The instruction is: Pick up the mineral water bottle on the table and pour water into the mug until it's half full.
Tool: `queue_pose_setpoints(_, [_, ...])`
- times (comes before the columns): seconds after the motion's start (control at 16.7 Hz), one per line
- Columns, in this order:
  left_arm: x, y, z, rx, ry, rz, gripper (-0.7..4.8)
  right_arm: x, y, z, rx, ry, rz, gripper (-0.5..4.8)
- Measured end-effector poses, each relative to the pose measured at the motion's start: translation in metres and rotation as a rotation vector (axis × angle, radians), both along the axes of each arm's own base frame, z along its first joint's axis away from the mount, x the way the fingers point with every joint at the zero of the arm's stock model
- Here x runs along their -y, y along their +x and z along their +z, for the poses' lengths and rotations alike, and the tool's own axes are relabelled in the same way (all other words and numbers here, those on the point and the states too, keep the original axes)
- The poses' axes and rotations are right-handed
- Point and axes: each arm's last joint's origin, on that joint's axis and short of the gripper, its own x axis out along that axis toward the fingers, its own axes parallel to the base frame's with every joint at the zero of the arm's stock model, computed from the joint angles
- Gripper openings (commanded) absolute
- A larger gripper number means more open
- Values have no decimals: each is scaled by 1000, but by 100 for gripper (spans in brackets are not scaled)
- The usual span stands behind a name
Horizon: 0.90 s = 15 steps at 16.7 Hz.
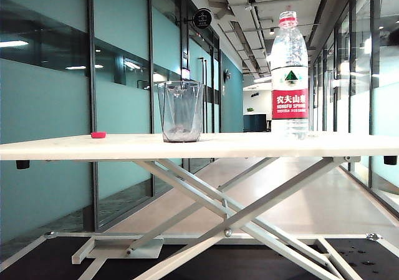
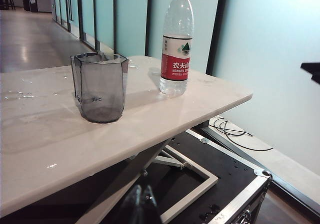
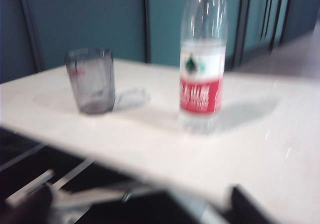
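The mineral water bottle (image 1: pixel 290 74) stands upright on the right part of the table (image 1: pixel 249 146); it has a red neck ring and a red-and-white label. The mug (image 1: pixel 180 111), a clear faceted tumbler, stands left of it. In the left wrist view the mug (image 2: pixel 100 87) and bottle (image 2: pixel 176 44) lie well ahead of my left gripper (image 2: pixel 140 204), whose fingers meet in a point, shut and holding nothing. The right wrist view is blurred; my right gripper (image 3: pixel 136 206) is open, its fingers wide apart, short of the table edge, with bottle (image 3: pixel 202 79) and mug (image 3: pixel 91 79) beyond. Neither gripper shows in the exterior view.
A small red cap (image 1: pixel 98 135) lies on the table's left part. Under the tabletop are white scissor legs (image 1: pixel 237 211) on a black base. Glass partition walls (image 1: pixel 50 105) line the corridor behind. A black cable (image 2: pixel 240 134) lies on the floor past the table's end.
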Motion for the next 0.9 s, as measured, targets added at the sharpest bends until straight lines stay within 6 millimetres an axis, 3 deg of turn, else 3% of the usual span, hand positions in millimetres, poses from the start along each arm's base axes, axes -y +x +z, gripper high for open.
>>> queue_pose_setpoints(0.48, [0, 0, 0, -16, -16, -2, -5, -1, 13, 14, 60, -20, -45, 479])
queue_pose_setpoints(0.66, [0, 0, 0, -16, -15, -1, -5, -3, 34, 24, 24, -92, -55, 479])
queue_pose_setpoints(0.9, [0, 0, 0, -4, -2, 0, -5, -12, 87, 34, 21, -104, -6, 479])
